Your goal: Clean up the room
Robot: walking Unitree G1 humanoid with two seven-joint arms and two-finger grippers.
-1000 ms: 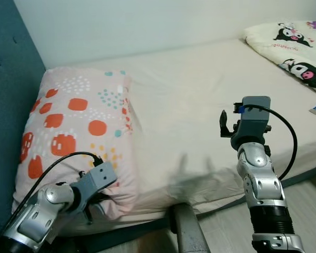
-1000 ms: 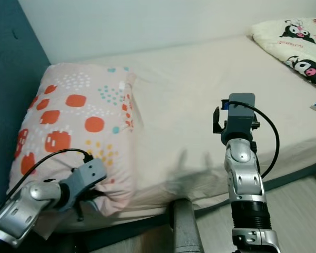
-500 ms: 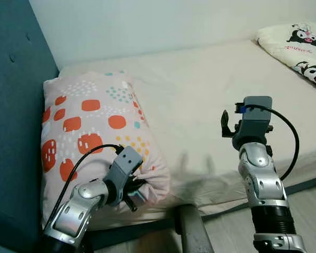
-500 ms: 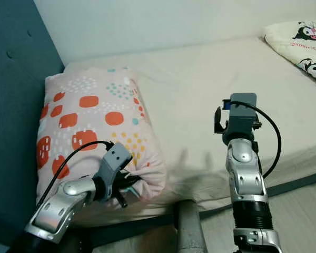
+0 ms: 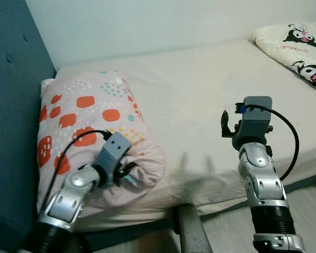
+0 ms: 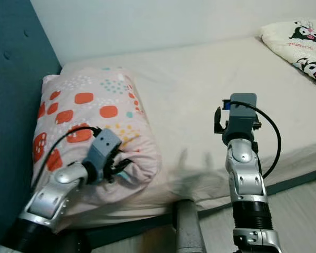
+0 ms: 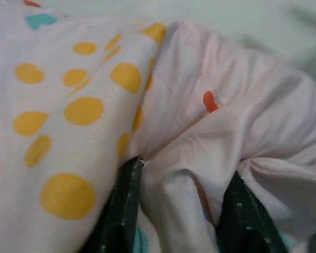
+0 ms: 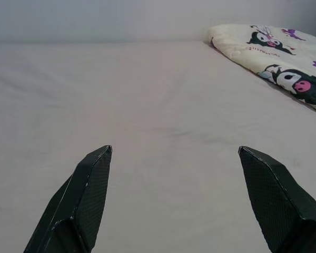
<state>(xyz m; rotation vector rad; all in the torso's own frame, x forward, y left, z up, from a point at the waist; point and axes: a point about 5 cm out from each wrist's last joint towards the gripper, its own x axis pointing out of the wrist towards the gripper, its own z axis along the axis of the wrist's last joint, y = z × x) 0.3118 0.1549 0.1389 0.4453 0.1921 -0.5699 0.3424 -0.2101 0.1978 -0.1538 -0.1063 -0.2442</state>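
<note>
Left eye view, your inventory: one bed (image 5: 200,89), cream sheet; one spotted pillow (image 5: 87,113) at its head end beside the blue headboard (image 5: 10,105); left gripper (image 7: 181,205) pinching the pillow's corner; right gripper (image 8: 174,203) spread above the sheet.

A pale pink pillow (image 5: 92,113) printed with orange blocks, yellow dots and teal specks lies at the head of the bed (image 5: 210,95), against the blue headboard (image 5: 13,105). Its near corner is bunched between the left jaws, well apart from the right jaws.
</note>
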